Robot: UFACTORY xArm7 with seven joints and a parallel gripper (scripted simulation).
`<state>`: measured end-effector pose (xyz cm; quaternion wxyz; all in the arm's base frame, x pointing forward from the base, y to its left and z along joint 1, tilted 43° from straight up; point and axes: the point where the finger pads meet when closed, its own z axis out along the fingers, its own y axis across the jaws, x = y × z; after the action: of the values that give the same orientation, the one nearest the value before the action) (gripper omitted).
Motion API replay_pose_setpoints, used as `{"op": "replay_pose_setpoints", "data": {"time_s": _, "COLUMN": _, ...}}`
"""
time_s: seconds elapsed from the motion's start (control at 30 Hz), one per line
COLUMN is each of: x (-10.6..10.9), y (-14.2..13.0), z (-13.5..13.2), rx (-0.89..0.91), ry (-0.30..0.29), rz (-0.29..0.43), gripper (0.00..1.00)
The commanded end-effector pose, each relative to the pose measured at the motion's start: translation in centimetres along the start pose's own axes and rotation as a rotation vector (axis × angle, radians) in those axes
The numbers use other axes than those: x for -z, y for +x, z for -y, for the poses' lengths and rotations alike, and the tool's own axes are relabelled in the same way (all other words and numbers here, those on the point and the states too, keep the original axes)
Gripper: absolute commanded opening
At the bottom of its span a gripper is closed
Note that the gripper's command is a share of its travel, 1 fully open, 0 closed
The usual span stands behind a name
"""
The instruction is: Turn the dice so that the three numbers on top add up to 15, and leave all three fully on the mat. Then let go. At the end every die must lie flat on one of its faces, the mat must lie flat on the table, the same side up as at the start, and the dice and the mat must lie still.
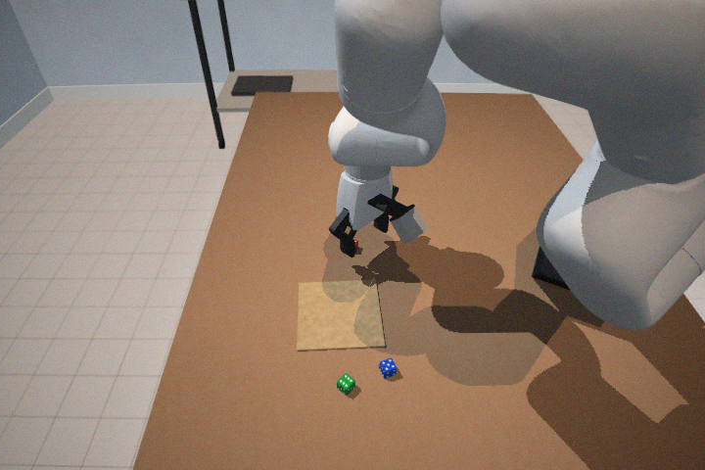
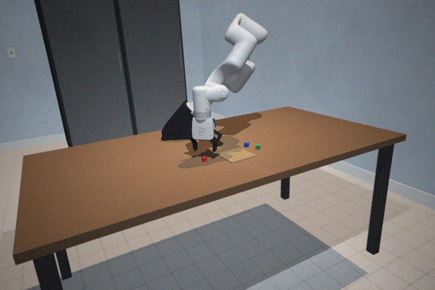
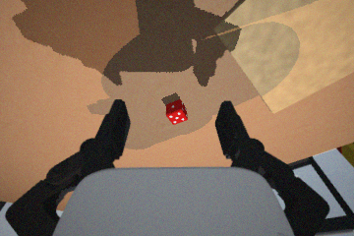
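Observation:
A small red die [image 1: 355,244] [image 2: 204,158] [image 3: 176,113] lies on the brown table [image 1: 475,138] [image 2: 122,181], off the mat and a little beyond its far edge. My gripper [image 1: 363,240] [image 2: 204,149] [image 3: 173,111] is open and empty, and hangs just above the red die with one finger on each side of it. The tan square mat [image 1: 331,326] [image 2: 238,156] [image 3: 323,54] lies flat with nothing on it. A green die [image 1: 346,383] [image 2: 257,146] and a blue die [image 1: 387,367] [image 2: 246,144] lie on the table just past the mat's near edge.
The arm's black base [image 1: 547,271] [image 2: 177,126] stands on the table to the right of the mat. Two black poles [image 1: 207,71] and a low stand with a dark pad [image 1: 261,84] are beyond the table's far end.

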<state>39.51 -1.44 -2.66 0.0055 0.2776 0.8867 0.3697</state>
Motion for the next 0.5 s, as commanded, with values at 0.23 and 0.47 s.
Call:
{"op": "replay_pose_setpoints", "data": {"time_s": 0.23, "x": 0.14, "y": -0.15, "z": 0.05, "rx": -0.001, "ry": 0.001, "rz": 0.004, "gripper": 1.00}}
{"op": "replay_pose_setpoints", "data": {"time_s": 0.47, "x": 0.13, "y": 0.19, "z": -0.19, "rx": -0.001, "ry": 0.001, "rz": 0.004, "gripper": 1.00}}
